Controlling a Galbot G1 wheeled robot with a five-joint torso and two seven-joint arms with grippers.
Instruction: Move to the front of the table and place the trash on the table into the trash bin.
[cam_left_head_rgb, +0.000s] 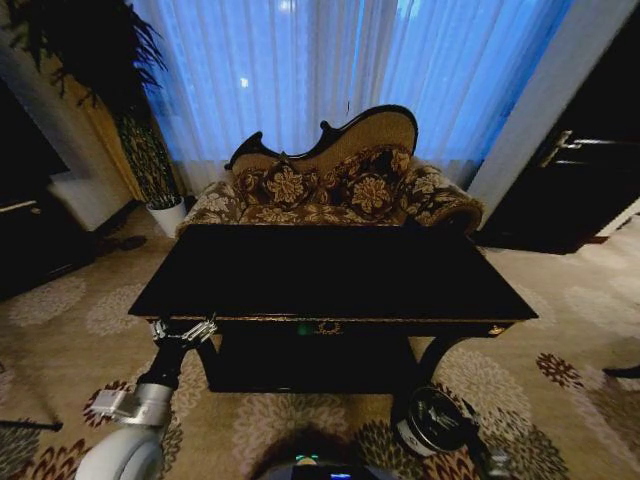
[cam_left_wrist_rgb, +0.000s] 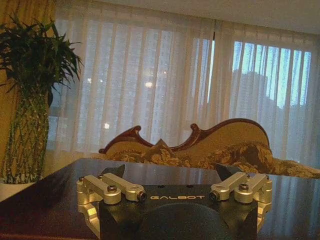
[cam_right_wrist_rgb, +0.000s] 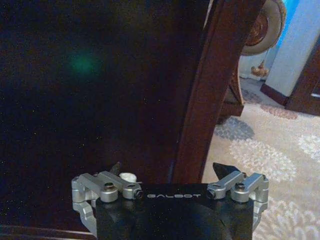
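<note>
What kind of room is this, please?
Probably a hotel suite or formal living room: an ornate floral sofa behind a glossy black table, sheer curtains over tall windows, patterned carpet and a potted plant.

Left gripper (cam_left_wrist_rgb: 173, 176) housing, left wrist view: "GALBOT", pale capitals on black.
Right gripper (cam_right_wrist_rgb: 170, 172) housing, right wrist view: "GALBOT", same lettering, same place.
Head view: no text legible.

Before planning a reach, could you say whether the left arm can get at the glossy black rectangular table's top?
Probably yes: the left gripper sits open at the glossy black rectangular table's front left edge, a little higher than its top, with nothing between.
</note>
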